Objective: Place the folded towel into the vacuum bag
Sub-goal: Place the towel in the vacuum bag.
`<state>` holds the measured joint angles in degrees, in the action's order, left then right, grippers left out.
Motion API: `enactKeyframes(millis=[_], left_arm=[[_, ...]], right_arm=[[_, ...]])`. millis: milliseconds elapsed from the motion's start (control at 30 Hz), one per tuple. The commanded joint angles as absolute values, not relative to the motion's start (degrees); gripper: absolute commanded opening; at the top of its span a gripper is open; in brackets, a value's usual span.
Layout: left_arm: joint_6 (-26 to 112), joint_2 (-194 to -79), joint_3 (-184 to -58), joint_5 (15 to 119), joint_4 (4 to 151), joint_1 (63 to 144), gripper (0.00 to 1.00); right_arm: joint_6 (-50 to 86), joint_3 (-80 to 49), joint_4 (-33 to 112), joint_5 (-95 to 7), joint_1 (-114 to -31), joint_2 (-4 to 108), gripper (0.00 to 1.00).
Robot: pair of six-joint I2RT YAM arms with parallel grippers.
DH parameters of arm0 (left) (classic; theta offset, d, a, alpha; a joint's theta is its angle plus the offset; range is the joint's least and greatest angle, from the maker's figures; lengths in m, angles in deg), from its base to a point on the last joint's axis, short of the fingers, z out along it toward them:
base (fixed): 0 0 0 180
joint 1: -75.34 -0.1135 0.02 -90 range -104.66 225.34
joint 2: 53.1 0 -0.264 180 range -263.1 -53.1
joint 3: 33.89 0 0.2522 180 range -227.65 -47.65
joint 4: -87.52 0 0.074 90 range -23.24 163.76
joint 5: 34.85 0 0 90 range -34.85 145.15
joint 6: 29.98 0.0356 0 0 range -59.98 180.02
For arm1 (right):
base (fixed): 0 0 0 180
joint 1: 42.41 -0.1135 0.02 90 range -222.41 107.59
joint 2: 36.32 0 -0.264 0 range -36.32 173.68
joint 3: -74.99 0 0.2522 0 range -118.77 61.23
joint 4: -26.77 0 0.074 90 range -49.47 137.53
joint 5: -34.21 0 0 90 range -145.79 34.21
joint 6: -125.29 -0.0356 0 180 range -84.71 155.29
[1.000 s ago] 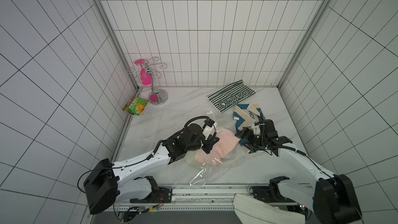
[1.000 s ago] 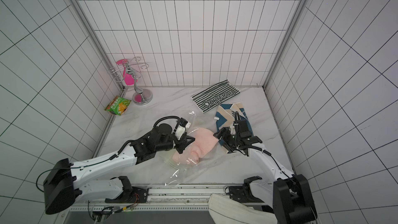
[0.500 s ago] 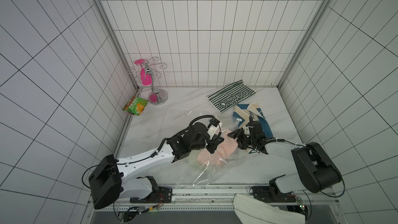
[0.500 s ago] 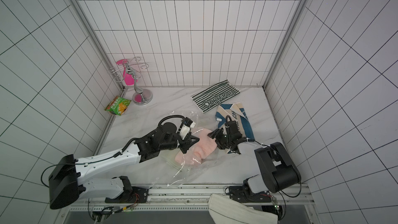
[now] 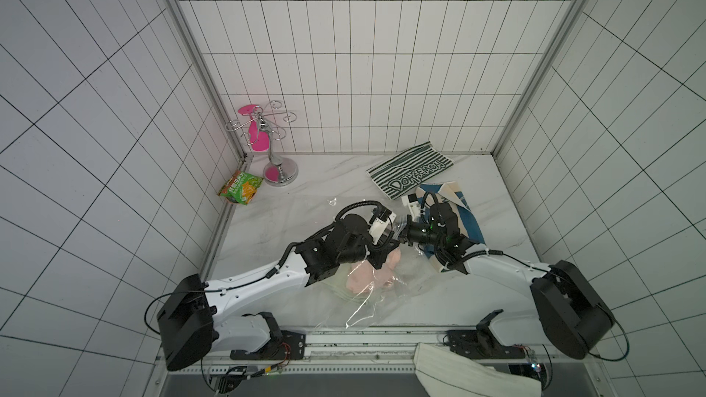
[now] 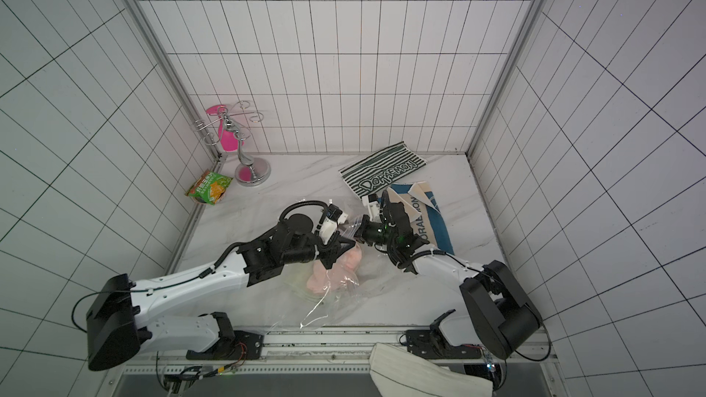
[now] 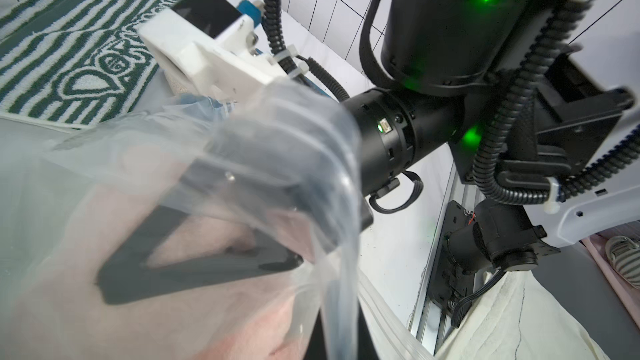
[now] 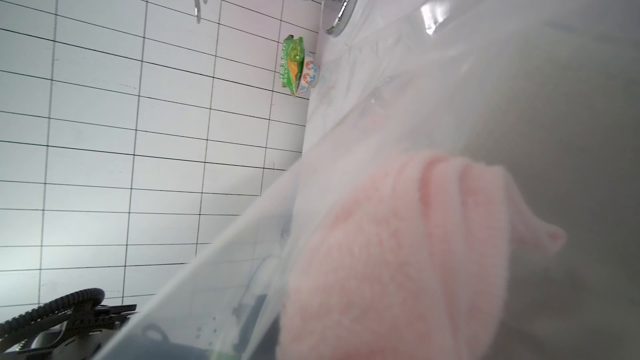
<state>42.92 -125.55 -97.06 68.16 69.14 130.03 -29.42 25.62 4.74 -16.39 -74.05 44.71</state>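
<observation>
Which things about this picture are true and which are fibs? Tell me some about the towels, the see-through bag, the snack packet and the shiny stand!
1. The pink towel shows through the clear plastic of the bag. True.
2. The green snack packet is in the bag too. False: it lies on the table beside the shiny stand.
3. The shiny stand lies on its side. False: it stands upright.
4. The green striped towel at the back says DORAEMON. True.
</observation>
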Motion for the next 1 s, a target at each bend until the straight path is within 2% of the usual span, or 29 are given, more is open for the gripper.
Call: enactKeyframes(millis=[0,100,200,267,367,433,600,767,967], left_arm=[[43.32,-124.92,-98.80,68.47,71.90,130.75,0.00],[43.40,-124.09,-98.73,67.83,72.17,130.71,0.00],[43.41,-123.27,-98.12,68.18,73.06,130.71,0.00],[43.03,-122.81,-97.60,68.71,73.12,130.71,0.00],[42.49,-122.00,-96.08,69.04,73.56,130.71,0.00],[42.52,-121.68,-95.15,68.28,73.76,130.65,0.00],[42.39,-120.73,-94.17,65.25,73.76,130.45,0.00],[42.80,-120.86,-94.28,64.74,74.79,130.02,0.00],[42.66,-121.28,-93.90,64.55,75.22,129.04,0.00]], right_arm=[[-34.47,23.18,-7.88,-12.75,-74.50,51.05,0.18],[-33.18,23.75,-9.23,-15.87,-74.79,57.59,0.23],[-30.80,24.47,-7.57,-20.33,-71.26,64.16,0.31],[-29.94,22.46,-7.11,-19.87,-68.81,67.73,0.35],[-26.82,18.31,-0.82,-20.06,-68.07,70.22,0.52],[-25.38,16.91,4.29,-19.38,-68.23,68.20,0.63],[-16.52,14.06,29.90,-22.02,-68.77,54.74,0.75],[-7.81,12.87,54.92,-24.56,-68.07,47.14,0.78],[-7.99,19.39,63.86,-22.58,-68.97,38.50,0.76]])
